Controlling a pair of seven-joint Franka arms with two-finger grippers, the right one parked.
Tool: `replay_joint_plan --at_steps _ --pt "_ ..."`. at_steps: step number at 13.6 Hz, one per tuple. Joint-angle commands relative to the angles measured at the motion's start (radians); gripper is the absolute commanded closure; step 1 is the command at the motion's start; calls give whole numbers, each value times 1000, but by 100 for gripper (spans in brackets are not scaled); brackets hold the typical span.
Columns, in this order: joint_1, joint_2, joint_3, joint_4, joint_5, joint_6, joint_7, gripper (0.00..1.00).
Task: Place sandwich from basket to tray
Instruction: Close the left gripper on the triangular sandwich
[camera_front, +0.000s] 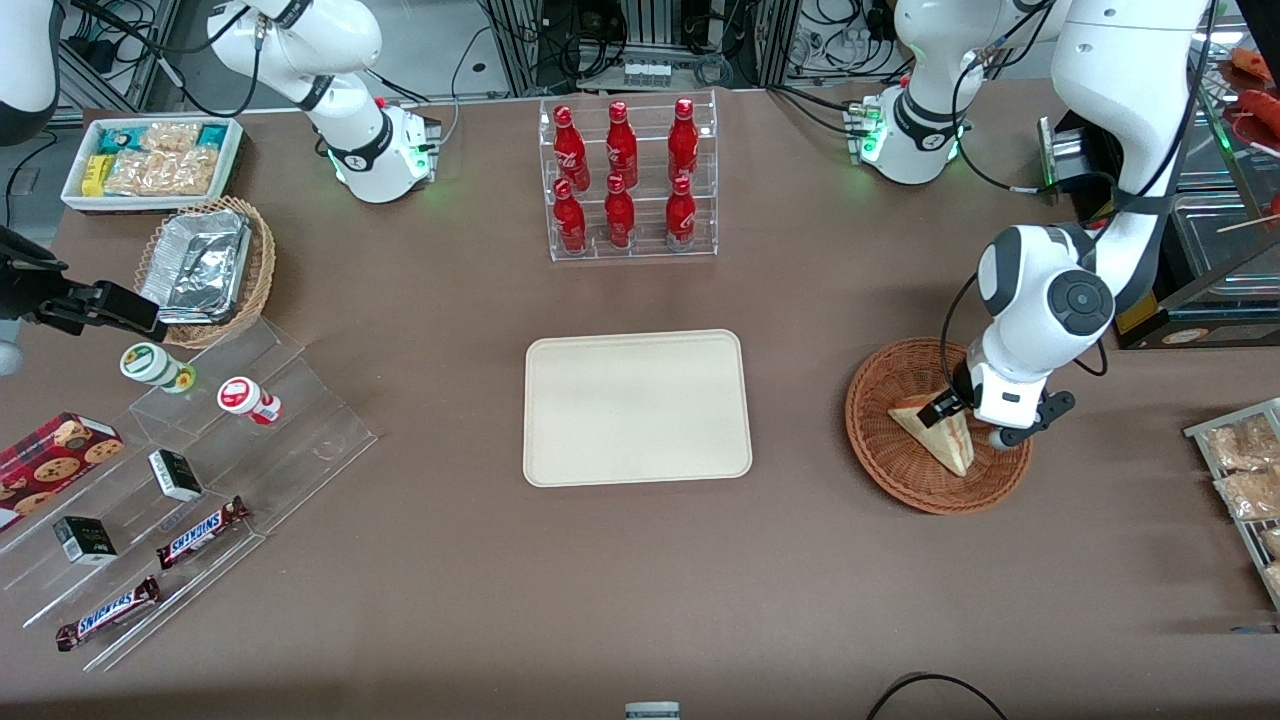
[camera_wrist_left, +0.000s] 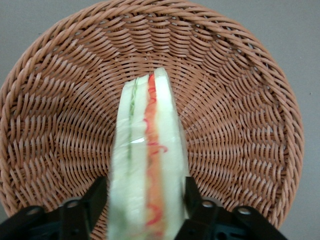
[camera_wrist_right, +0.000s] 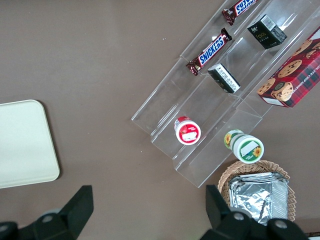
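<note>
One pale sandwich (camera_wrist_left: 147, 165) clamped by gripper (camera_wrist_left: 145, 207) in basket (camera_wrist_left: 240, 100).

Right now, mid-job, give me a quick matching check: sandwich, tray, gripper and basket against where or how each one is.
Things:
1. sandwich
2. tray
3. gripper
4. basket

States:
A. bare, nothing on it, at the table's middle
B. lying in the basket, between the fingers
C. down in the basket, fingers on both sides of the sandwich
D. toward the working arm's end of the table, holding the sandwich

Pairs: 1-B, 2-A, 3-C, 4-D
</note>
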Motion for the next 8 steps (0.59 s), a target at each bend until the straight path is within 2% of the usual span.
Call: replay_joint_plan --at_steps 1,4,8 --pt "1 7 -7 21 11 8 -46 100" --pt "-21 -19 -13 66 14 -61 -75 100" --pt "-85 -99 -13 201 23 -343 -57 100"
